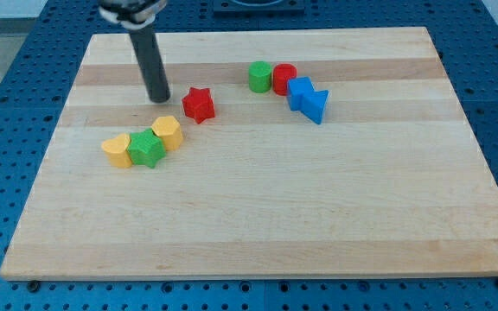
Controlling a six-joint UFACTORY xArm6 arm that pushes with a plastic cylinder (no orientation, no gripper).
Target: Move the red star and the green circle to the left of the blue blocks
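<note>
On the wooden board [258,216], my tip [158,98] stands bare, holding nothing, just left of the red star [199,104]. The green circle [259,76] sits well right, touching the red cylinder [284,79] beside two blue blocks [307,97].

The pale wooden board [258,199] has a smooth, matt finish with lengthwise grain and darker streaks. Around it lies a blue perforated base [7,130], apparently painted metal, dotted with regular holes. The dark rod looks like matt black plastic or rubber down to my tip [158,99]. The red star block [199,104] and the green cylinder block [259,76] show smooth, evenly coloured, faintly satin surfaces.
</note>
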